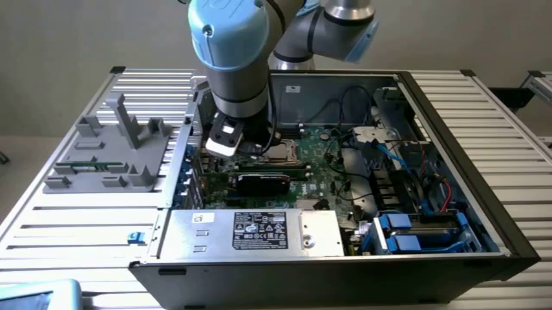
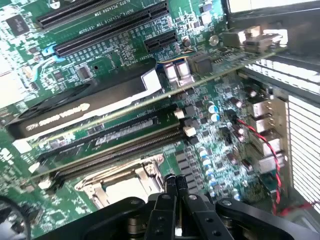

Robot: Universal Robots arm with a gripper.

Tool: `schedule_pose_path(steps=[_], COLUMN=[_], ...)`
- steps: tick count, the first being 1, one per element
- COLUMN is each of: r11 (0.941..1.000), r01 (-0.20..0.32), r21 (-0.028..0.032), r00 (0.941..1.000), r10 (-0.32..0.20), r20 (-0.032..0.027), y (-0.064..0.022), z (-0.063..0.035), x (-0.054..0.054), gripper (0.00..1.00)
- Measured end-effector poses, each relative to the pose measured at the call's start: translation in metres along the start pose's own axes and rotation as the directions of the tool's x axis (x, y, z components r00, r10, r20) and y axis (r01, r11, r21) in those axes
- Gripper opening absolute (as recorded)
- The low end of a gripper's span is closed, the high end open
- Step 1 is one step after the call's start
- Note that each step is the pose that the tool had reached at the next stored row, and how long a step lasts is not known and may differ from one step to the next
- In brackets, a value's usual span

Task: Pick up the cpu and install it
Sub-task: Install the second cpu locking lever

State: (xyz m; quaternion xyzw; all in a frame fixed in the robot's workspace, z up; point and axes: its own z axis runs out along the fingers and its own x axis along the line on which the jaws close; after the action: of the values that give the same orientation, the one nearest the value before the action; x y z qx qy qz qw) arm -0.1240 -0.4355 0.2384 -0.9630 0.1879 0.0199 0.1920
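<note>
- Exterior view: my arm (image 1: 231, 58) reaches down into the open computer case (image 1: 483, 194), wrist above the motherboard (image 1: 324, 171).
- Wrist view: my gripper (image 2: 175, 184) has fingertips pressed together, empty, above the CPU socket (image 2: 125, 182).
- Cpu's whereabouts: cannot tell; socket partly hidden behind my fingers.

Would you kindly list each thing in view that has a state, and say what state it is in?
Gripper: shut, holding nothing visible, above the CPU socket.
CPU socket: frame in place on the motherboard.
Computer case: lying open, side panel off.
Graphics card: seated in its slot.
Grey fixture: on the table beside the case.
</note>
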Motion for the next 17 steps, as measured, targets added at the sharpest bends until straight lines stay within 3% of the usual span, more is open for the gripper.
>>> schedule_pose_path(steps=[3, 5, 6, 9, 10, 11, 17], r11=[1.0, 1.0, 0.9999, 0.9993, 0.9988, 0.998, 0.9865], r01=[0.0, 0.0, 0.001, 0.002, 0.002, 0.002, 0.001], r21=[-0.001, -0.0062, -0.0117, -0.0384, -0.0492, -0.0639, -0.1637], r00=[1.0, 1.0, 1.0, 0.9999, 0.9998, 0.9996, 0.9978], r10=[0.0, 0.0, -0.001, -0.002, -0.003, -0.004, -0.012], r20=[-0.0005, -0.0026, -0.005, -0.0162, -0.0204, -0.0262, -0.0649], y=[-0.0056, -0.0103, -0.0121, -0.0171, -0.0191, -0.021, -0.0274], z=[-0.0127, -0.0183, -0.0194, -0.0208, -0.0211, -0.0212, -0.0197], x=[-0.001, -0.002, -0.003, -0.005, -0.006, -0.006, -0.009], gripper=[0.11, 0.11, 0.11, 0.11, 0.11, 0.11, 0.11])
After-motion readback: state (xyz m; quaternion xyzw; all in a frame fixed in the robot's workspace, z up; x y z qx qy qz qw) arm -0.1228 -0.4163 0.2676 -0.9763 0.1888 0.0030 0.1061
